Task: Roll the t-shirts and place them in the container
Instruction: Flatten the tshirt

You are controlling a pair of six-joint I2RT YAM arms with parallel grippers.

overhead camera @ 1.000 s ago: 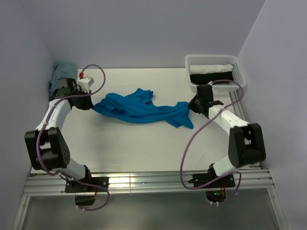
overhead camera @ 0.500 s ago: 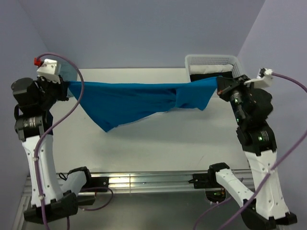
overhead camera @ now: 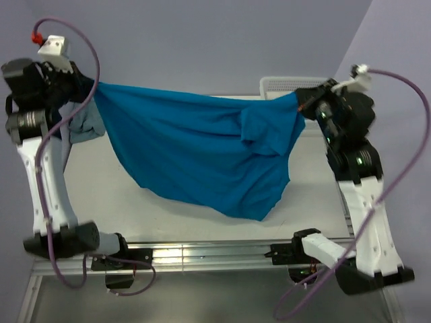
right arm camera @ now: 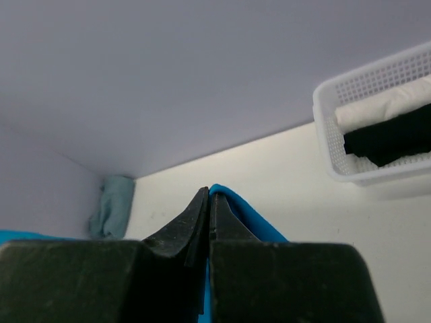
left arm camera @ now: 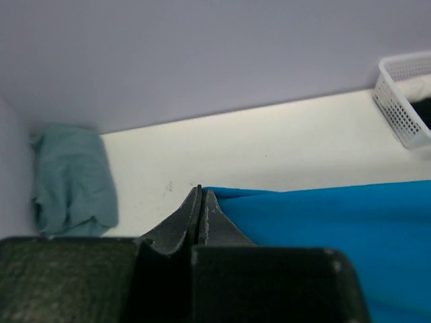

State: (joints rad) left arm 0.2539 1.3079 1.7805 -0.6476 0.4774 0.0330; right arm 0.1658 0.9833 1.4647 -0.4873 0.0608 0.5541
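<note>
The blue t-shirt [overhead camera: 195, 151] is hanging in the air above the tabletop [overhead camera: 135, 212], stretched between the two raised arms. The left gripper [overhead camera: 89, 86] is pinching its upper left corner and the right gripper [overhead camera: 303, 103] its upper right corner. In both wrist views the jaws are pressing fully together on a thin edge of blue cloth, so each is holding only a small bite.

The top edge is sagging a little between the two grips, and the body is drooping into a rounded belly whose lowest point is hanging towards the near right. A fold is bunching up just left of the right grip. All this suggests thin, limp, light cloth that is not going to keep any shape by itself and may be sliding out of so thin a pinch if it gets jerked.

For rolling, it probably needs laying flat first. Then the better hold looks to be at the two corners of one straight edge, well apart, so the cloth is staying taut.

A white mesh basket [overhead camera: 283, 82] is sitting at the far right, and a pale teal cloth [overhead camera: 84, 126] is lying at the far left.
</note>
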